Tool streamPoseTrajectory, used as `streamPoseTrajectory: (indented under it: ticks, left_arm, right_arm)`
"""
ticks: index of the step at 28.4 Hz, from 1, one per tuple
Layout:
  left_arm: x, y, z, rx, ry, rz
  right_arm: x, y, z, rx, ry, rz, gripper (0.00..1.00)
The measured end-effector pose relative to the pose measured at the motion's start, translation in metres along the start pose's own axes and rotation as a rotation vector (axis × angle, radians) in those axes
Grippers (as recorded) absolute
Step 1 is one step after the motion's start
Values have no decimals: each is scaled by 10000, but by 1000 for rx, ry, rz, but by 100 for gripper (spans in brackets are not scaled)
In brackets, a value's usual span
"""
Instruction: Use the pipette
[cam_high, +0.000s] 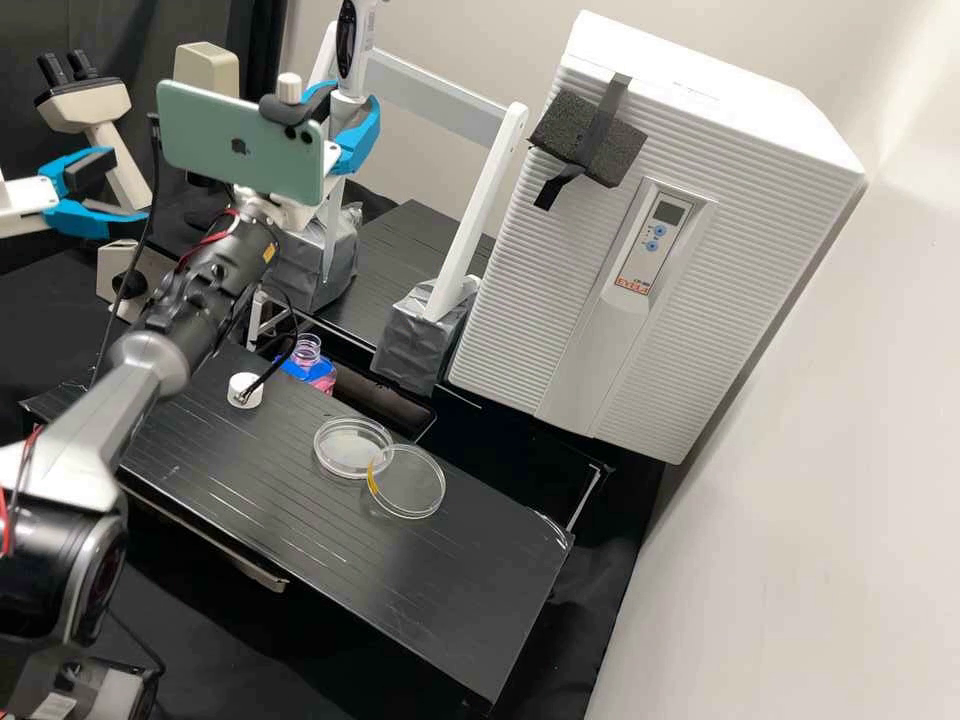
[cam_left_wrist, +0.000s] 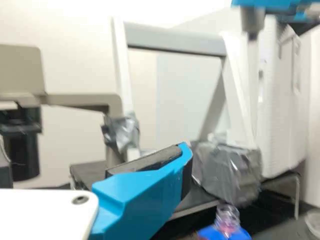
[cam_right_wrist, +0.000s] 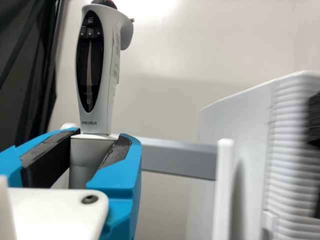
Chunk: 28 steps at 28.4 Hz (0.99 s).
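Note:
My right gripper (cam_high: 338, 125) is high above the back of the bench, shut on a white pipette (cam_high: 352, 38) that it holds upright. In the right wrist view the pipette (cam_right_wrist: 97, 70) rises from between the blue fingers (cam_right_wrist: 117, 170), display side facing the camera. Below it and a little nearer, a small bottle of pink liquid (cam_high: 310, 360) stands uncapped in a blue holder, with its white cap (cam_high: 245, 390) beside it. My left gripper (cam_high: 100, 187) hangs open at the far left, holding nothing. One of its fingers (cam_left_wrist: 150, 192) shows, with the bottle (cam_left_wrist: 227, 220) beyond.
A clear petri dish (cam_high: 352, 446) and its lid (cam_high: 407, 481) lie mid-way along the black platform (cam_high: 450, 590). A white frame on taped bases (cam_high: 425, 340) and a large white machine (cam_high: 650, 230) stand behind. A microscope (cam_high: 85, 100) is at the back left.

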Motion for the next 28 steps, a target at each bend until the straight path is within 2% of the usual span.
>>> streamPoseTrajectory:
  ticks: [2, 6, 8, 10, 11, 14, 18, 20, 22, 28]
  left_arm:
    - [16, 106, -23, 1, 5, 34]
    - [70, 291, 8, 0, -16, 91]
    - [95, 352, 25, 6, -27, 110]
    - [130, 421, 56, 14, -43, 131]
    - [148, 445, 78, 9, -54, 138]
    - [218, 527, 149, 8, -90, 163]
    - [311, 625, 244, 15, -127, 183]
    - [345, 653, 277, 17, -135, 183]
    - [373, 677, 307, 19, -142, 184]
    - [388, 676, 326, 18, -144, 177]
  right_arm:
    - [144, -8, -29, 10, -9, -34, 0]
    - [356, -23, -11, 0, -41, -76, 0]
    - [432, -23, 14, 8, -61, -86, 0]
    - [501, -28, 39, 5, -74, -95, 0]
    - [524, -26, 60, 6, -84, -100, 0]
    - [605, -28, 103, 37, -114, -117, 0]
    - [686, -39, 144, 73, -143, -127, 0]
    - [718, -57, 151, 64, -147, -137, 0]
    - [749, -76, 161, 70, -158, -150, 0]
    - [827, -135, 206, 71, -182, -164, 0]
